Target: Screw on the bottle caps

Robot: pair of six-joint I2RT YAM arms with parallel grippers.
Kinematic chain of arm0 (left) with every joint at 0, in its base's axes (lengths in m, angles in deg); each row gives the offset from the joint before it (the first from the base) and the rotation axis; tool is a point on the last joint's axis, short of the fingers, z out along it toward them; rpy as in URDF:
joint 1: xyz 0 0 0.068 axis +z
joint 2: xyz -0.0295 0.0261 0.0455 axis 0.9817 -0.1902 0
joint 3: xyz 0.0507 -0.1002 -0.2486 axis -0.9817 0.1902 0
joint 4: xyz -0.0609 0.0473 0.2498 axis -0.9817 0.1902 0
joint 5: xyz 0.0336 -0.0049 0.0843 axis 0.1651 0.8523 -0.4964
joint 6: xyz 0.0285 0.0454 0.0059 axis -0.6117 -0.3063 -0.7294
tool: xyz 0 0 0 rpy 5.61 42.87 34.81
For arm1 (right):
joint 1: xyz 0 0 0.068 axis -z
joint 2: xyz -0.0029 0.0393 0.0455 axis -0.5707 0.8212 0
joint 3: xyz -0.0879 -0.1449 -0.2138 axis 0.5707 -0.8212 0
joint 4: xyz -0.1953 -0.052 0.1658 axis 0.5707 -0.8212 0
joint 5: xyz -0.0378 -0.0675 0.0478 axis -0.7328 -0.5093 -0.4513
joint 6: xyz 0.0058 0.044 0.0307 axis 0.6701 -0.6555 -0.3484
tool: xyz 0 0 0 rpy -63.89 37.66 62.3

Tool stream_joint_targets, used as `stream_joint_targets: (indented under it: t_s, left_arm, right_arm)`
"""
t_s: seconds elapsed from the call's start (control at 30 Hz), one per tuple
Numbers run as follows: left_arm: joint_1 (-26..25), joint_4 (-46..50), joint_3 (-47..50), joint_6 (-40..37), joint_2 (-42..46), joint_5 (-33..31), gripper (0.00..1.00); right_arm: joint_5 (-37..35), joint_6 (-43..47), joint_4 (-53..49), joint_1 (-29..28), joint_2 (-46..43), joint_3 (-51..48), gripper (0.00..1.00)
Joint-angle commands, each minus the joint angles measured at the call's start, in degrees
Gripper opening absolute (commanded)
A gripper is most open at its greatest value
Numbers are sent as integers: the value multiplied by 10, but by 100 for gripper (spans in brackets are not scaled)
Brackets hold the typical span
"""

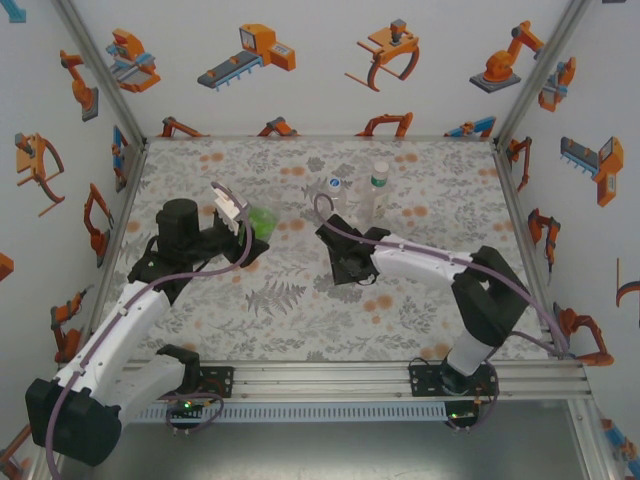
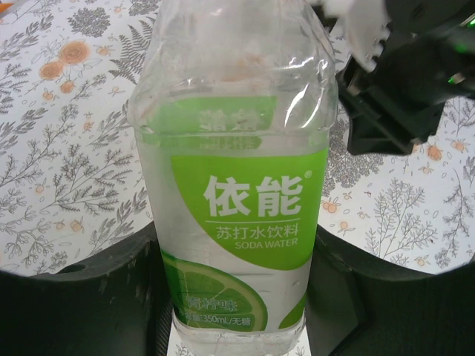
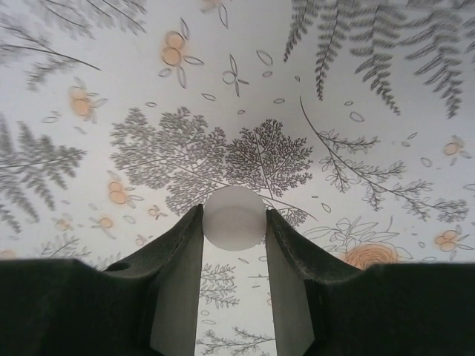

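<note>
Floral mat [image 1: 300,310] on the worktop, robot-print walls. Left gripper [image 1: 245,228] jaws clamp the soda bottle [image 2: 237,208]; its long axis runs across the jaws, neck end up. Right gripper [image 3: 234,222] jaws pinch a white cap [image 3: 234,211] lying flat on the mat. Beyond the right jaws, the clear bottle [image 1: 335,190] and banded bottle [image 1: 378,188] look capped; one left.

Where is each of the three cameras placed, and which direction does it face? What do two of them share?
Top external: above and behind the bases, facing down at the floral mat; both arms, left gripper, right gripper.
Left wrist: on the left arm, facing the green-labelled bottle between its fingers.
Right wrist: on the right arm, facing down at the mat, fingers pinching a white cap.
Shared: top and left wrist both show that bottle.
</note>
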Motion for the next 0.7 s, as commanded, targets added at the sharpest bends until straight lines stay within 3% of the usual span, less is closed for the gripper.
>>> stream_joint_targets:
  t_s: [0.0, 0.4, 0.67]
  left_arm:
    - [-7, 10, -18, -17, 1, 3, 0]
    - [-75, 9, 18, -101, 41, -75, 0]
    - [-92, 34, 16, -175, 82, -94, 0]
  right_arm:
    - [-25, 33, 27, -4, -61, -7, 17]
    - [-16, 176, 73, -4, -230, -9, 11]
    - [-66, 259, 44, -4, -294, 4, 9]
